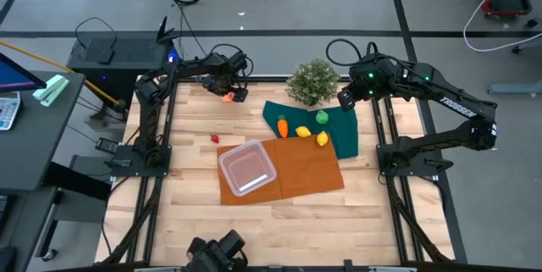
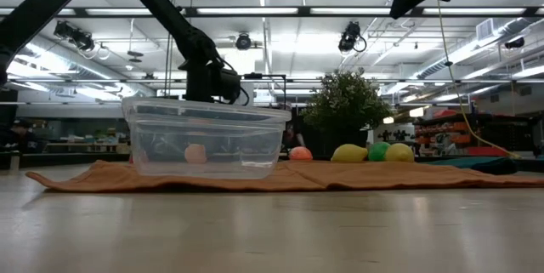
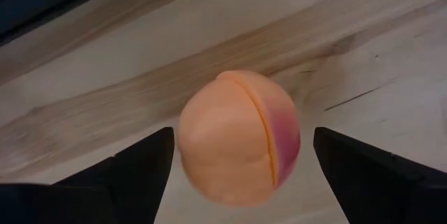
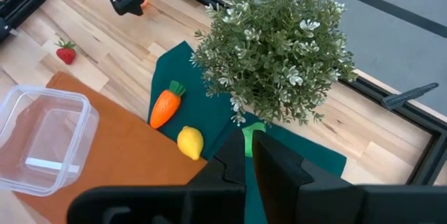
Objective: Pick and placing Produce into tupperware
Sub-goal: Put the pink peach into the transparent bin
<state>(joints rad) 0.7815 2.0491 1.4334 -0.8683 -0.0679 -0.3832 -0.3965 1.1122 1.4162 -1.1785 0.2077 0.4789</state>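
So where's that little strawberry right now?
In the high view the strawberry lies alone on the bare wood, left of the clear container and nearer the left arm's side, below the left gripper at the peach.

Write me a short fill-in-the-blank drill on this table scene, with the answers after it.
1. The left gripper is open around the ____.
2. The carrot lies on the dark ____ cloth.
3. The tupperware sits on the ____ cloth.
4. The right gripper hangs by the potted ____.

Answers: peach; green; orange; plant
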